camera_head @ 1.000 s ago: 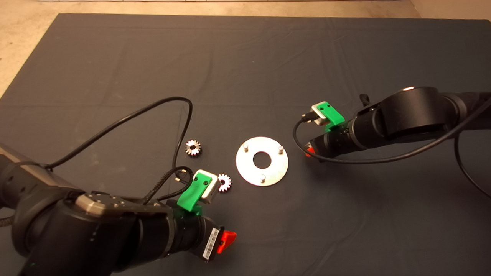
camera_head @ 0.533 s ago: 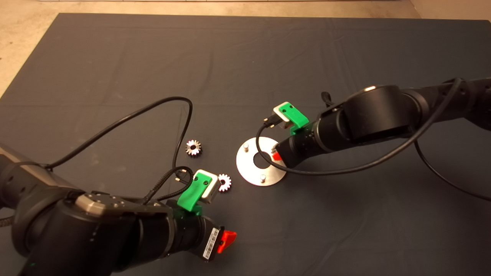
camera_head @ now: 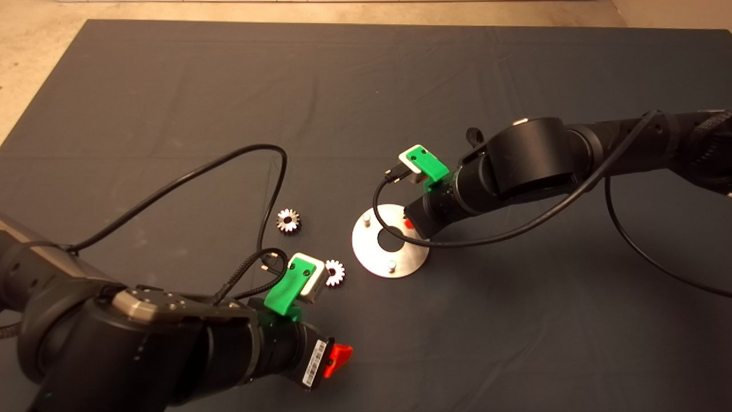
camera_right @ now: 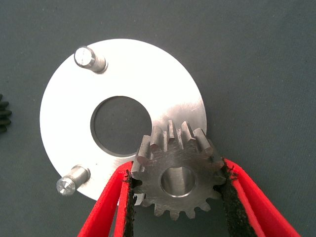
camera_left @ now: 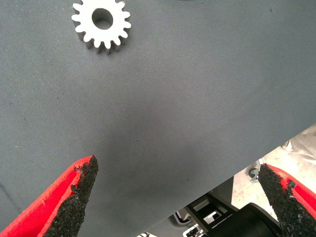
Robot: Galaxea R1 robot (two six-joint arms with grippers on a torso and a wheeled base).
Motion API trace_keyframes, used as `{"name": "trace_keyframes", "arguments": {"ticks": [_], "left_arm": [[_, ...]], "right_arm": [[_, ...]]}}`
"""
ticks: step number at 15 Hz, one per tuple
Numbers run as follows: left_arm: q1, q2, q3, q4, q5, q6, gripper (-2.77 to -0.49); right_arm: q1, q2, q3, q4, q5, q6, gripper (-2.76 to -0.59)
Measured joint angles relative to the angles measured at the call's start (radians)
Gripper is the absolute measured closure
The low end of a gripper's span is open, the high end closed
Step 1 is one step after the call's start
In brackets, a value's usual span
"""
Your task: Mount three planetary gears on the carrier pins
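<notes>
The shiny round disc [camera_head: 390,254] lies mid-mat with two carrier pins showing [camera_head: 366,218] [camera_head: 392,265]; the third is hidden under my right gripper [camera_head: 407,224]. In the right wrist view the right gripper [camera_right: 177,197] is shut on a steel planetary gear [camera_right: 177,180], held over the disc's [camera_right: 64,113] rim, with two pins [camera_right: 89,58] [camera_right: 69,183] bare. Two more gears [camera_head: 288,220] [camera_head: 334,272] lie on the mat left of the disc. My left gripper [camera_head: 338,356] is parked at the lower left, open and empty [camera_left: 177,197], one gear [camera_left: 101,24] ahead of it.
A black cable [camera_head: 240,166] loops from the left arm over the mat near the far-left gear. The right arm's cable [camera_head: 457,243] hangs across the disc's middle. Bare floor [camera_head: 34,63] lies beyond the mat's left edge.
My right arm has moved left from beside the disc to over its right rim, covering the third pin. The left arm and the two loose gears have not moved.
</notes>
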Motion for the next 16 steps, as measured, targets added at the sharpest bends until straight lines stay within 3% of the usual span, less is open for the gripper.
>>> {"name": "trace_keyframes", "arguments": {"ticks": [10,12,16], "left_arm": [[0.000,0.000,0.000,0.001,0.000,0.000,-2.33],[0.000,0.000,0.000,0.003,0.000,0.000,-2.33],[0.000,0.000,0.000,0.007,0.000,0.000,-2.33]], "right_arm": [[0.000,0.003,-0.052,0.023,-0.002,-0.040,-1.00],[-0.001,0.011,-0.052,0.033,-0.022,-0.041,-0.99],[-0.003,0.026,-0.052,0.038,-0.026,-0.043,-1.00]]}}
